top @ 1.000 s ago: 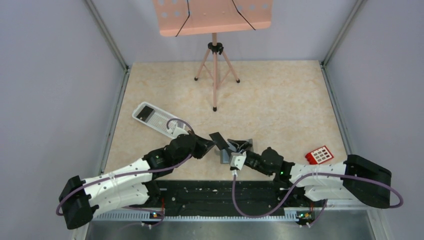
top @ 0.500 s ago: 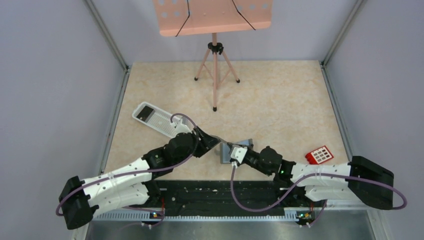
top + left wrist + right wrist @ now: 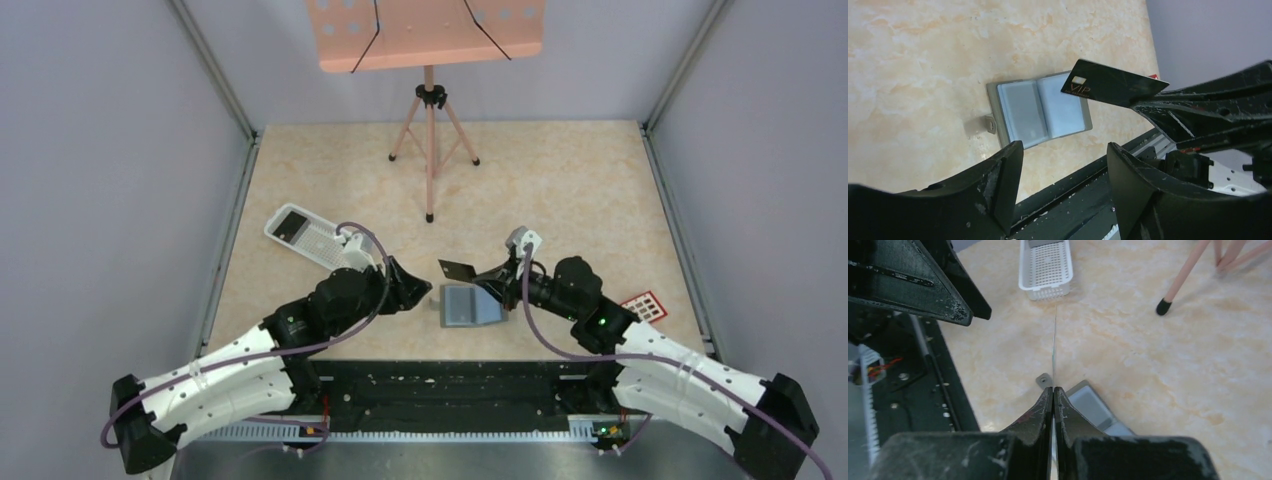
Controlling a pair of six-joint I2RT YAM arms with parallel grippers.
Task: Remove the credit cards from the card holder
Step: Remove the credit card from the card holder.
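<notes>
As right gripper (image 3: 1053, 389) pinches it, black card (image 3: 1113, 84) extends lengthwise leftward

Enclosure: plain pale lavender-grey walls (image 3: 100, 150) on three sides with aluminium corner posts (image 3: 216, 70), beige marbled tabletop (image 3: 580, 180) evenly lit, salmon-pink perforated music stand (image 3: 430, 30) on a tripod at the far edge, black base plate (image 3: 440, 385) along the near edge.

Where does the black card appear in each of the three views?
Top external: the black card is at the centre, just above the open card holder.
Left wrist: upper middle, overlapping the card holder's right edge.
Right wrist: edge-on, a thin line running up from the shut right tool.
Shared landmark: the card holder.
</notes>
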